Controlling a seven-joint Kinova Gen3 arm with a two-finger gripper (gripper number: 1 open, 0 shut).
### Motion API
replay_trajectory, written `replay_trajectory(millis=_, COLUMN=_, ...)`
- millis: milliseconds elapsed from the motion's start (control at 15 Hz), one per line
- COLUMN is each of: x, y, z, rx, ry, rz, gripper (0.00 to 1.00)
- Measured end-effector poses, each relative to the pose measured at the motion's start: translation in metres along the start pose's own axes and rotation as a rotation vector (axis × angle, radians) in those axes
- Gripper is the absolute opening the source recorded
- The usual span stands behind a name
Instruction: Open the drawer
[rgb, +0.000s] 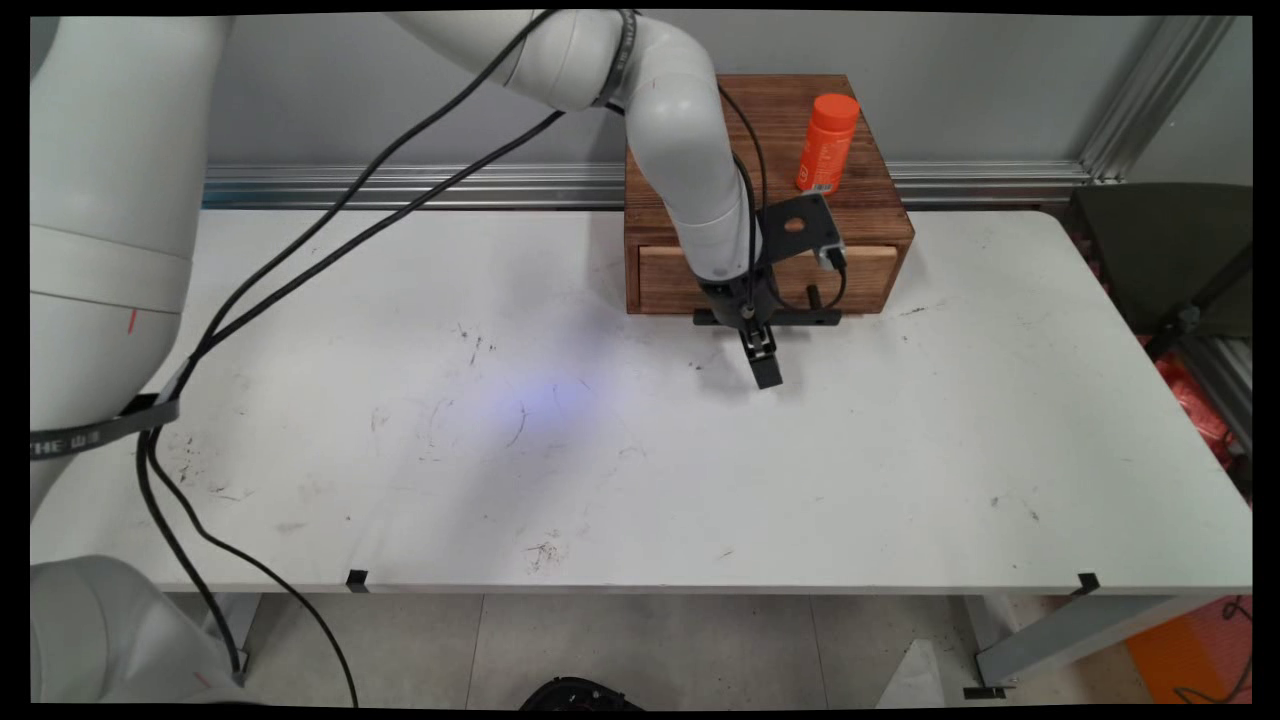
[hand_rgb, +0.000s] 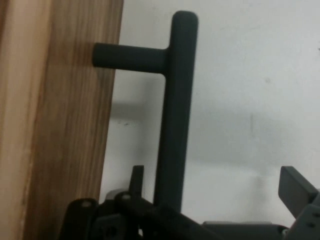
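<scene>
A small wooden box (rgb: 860, 190) with one drawer (rgb: 865, 277) stands at the table's back. The drawer's black bar handle (rgb: 812, 318) sticks out from its front. My gripper (rgb: 761, 350) hangs right at this handle, pointing down at the table. In the hand view the handle (hand_rgb: 175, 115) runs up between my two fingers, close to the left finger (hand_rgb: 136, 176) and well apart from the right finger (hand_rgb: 296, 190). The gripper (hand_rgb: 216, 184) is open and straddles the bar without clamping it. The drawer front (hand_rgb: 55, 125) fills the left side of the hand view.
An orange bottle (rgb: 828, 142) stands upright on top of the box, toward its right. The white table (rgb: 600, 480) spreads wide in front of the box. Black cables (rgb: 330, 250) hang from the arm over the table's left half. A dark chair (rgb: 1165, 260) stands beyond the right end.
</scene>
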Motion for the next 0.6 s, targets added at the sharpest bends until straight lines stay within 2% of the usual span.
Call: replay_trajectory(millis=600, x=-0.005, y=0.029, z=-0.003, rx=-0.040, ry=-0.012, rz=0.018, gripper=1.00)
